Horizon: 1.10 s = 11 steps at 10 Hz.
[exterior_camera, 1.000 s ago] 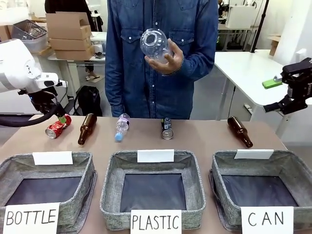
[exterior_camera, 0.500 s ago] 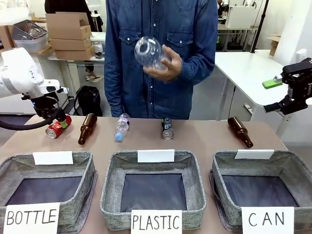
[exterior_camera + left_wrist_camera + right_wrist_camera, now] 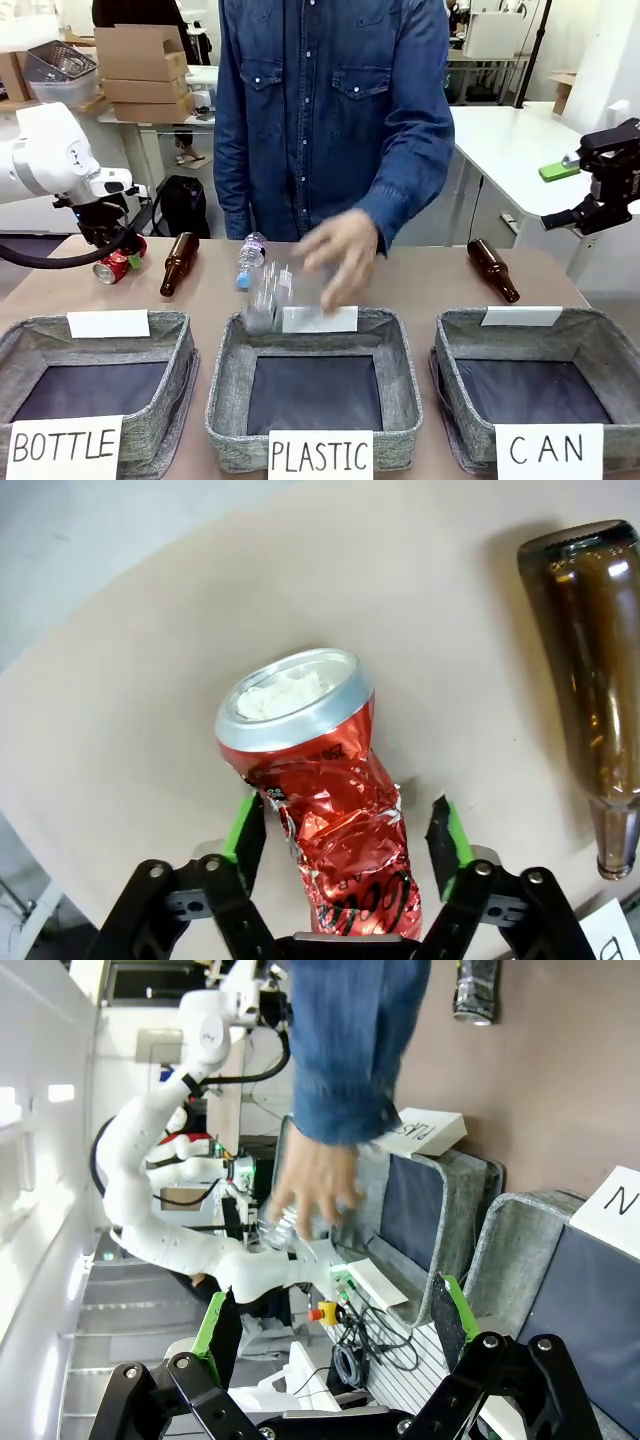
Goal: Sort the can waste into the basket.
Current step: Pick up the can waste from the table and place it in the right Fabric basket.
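The crushed red can (image 3: 110,266) lies on its side at the table's far left. My left gripper (image 3: 122,248) is down over it. In the left wrist view the can (image 3: 322,780) lies between the green pads (image 3: 247,832), with the jaws part shut and a small gap on the right side. The dark can (image 3: 475,990) shows in the right wrist view; from the front the person's hand (image 3: 340,258) hides it. The CAN basket (image 3: 600,342) stands front right, nothing in it. My right gripper (image 3: 570,166) hangs open, high at the right edge, its fingers (image 3: 450,1322) spread on nothing.
The person's blurred hand holds a clear plastic bottle (image 3: 268,295) over the PLASTIC basket's rim (image 3: 228,345). The BOTTLE basket (image 3: 170,330) stands front left. Two brown bottles (image 3: 178,262) (image 3: 492,270) and a small clear bottle (image 3: 250,260) lie along the far side.
The person's hand has dropped from chest height to the PLASTIC basket with the clear bottle. My left gripper has settled lower around the red can. The right arm has not moved.
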{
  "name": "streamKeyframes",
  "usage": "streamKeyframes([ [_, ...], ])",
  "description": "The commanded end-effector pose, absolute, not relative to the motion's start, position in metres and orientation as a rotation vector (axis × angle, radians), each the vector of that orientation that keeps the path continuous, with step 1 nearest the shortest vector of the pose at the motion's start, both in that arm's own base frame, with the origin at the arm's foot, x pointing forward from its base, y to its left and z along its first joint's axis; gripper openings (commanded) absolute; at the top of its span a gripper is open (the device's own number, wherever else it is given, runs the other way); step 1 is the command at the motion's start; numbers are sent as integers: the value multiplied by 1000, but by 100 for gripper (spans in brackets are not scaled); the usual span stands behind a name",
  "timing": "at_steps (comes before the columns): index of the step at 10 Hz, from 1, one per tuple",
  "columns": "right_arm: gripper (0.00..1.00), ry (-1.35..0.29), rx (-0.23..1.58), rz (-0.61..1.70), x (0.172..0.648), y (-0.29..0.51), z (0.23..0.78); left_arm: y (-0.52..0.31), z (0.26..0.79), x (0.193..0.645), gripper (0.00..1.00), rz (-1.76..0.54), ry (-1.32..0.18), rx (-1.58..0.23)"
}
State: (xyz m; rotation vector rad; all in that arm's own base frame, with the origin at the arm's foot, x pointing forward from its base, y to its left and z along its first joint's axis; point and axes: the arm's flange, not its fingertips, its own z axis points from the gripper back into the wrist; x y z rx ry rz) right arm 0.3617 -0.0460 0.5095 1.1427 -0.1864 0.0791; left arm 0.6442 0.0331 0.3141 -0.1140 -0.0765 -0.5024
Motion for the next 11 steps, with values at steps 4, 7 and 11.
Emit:
streamKeyframes([
  [4,100,-195,1147,100,363,-46,511,32,313,646,14,-467,-53,-65],
  [7,100,-195,1147,100,363,-46,511,32,317,645,0,-448,-36,-76],
  [11,100,-195,1147,100,363,-46,511,28,369,607,0,-417,-111,-109],
])
